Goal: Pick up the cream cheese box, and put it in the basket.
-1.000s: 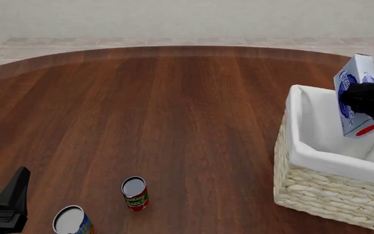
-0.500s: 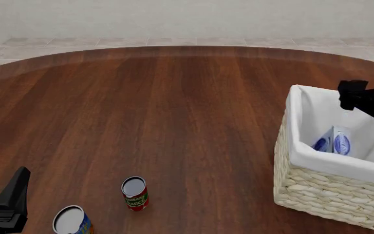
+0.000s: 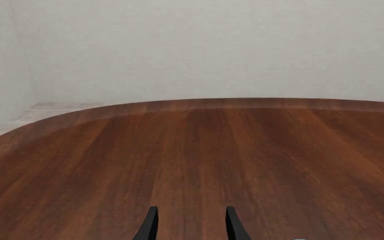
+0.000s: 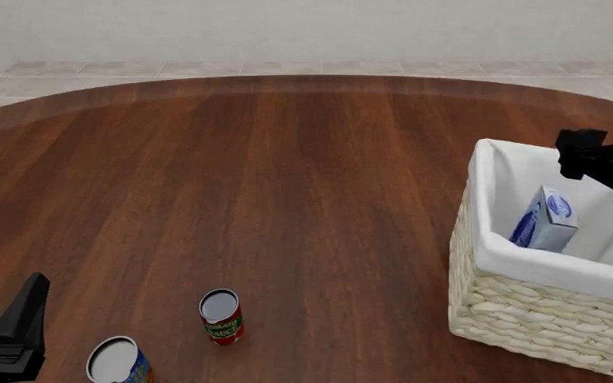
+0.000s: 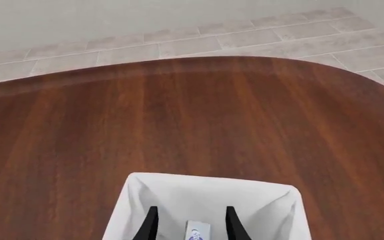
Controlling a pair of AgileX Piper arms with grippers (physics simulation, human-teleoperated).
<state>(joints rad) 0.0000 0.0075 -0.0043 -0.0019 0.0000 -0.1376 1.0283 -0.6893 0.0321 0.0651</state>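
Table [image 4: 318, 159] bears, left of the basket [image 4: 530, 315], the left gripper [image 3: 188, 225] parked low with jaws parted and nothing between them, then a blue can [image 4: 115, 361] and a red can [image 4: 221, 317]. Box [image 4: 543, 219] lies tilted inside the basket on the white liner. Right gripper [image 5: 189, 223] hangs above the basket, jaws apart, holding nothing.

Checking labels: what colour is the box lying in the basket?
White and light blue with blue oval logos; the cream cheese box shows best in the front view.
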